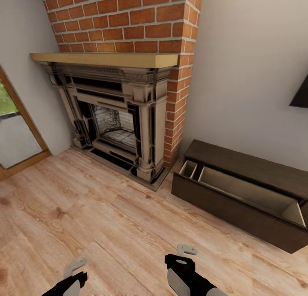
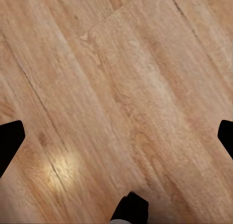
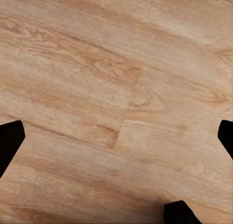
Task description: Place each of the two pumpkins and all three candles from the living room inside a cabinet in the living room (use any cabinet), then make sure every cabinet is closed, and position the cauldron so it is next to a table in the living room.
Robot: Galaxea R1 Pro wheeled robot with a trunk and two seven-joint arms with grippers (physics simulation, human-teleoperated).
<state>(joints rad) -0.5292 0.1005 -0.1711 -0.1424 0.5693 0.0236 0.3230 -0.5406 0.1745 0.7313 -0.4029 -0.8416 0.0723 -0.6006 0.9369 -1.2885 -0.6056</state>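
Note:
The cabinet (image 1: 239, 159), a low dark-brown unit, stands against the right wall with its front pulled open. Its tan interior (image 1: 252, 193) holds nothing that I can see. My left gripper (image 1: 73, 271) and right gripper (image 1: 185, 254) hang low over the wooden floor, well short of the cabinet. In the left wrist view the left gripper (image 2: 116, 136) is open, its dark fingertips (image 2: 9, 139) far apart over bare planks. The right gripper (image 3: 116, 136) is open the same way, with nothing between its fingertips (image 3: 9, 141). The pumpkins, candles, cauldron and table are out of view.
A brick chimney with a stone fireplace (image 1: 115, 120) and a wooden mantel (image 1: 102, 59) stands ahead on the left. A glass door (image 1: 13, 129) is at the far left. Light wooden floor (image 1: 107, 214) stretches between me and the cabinet.

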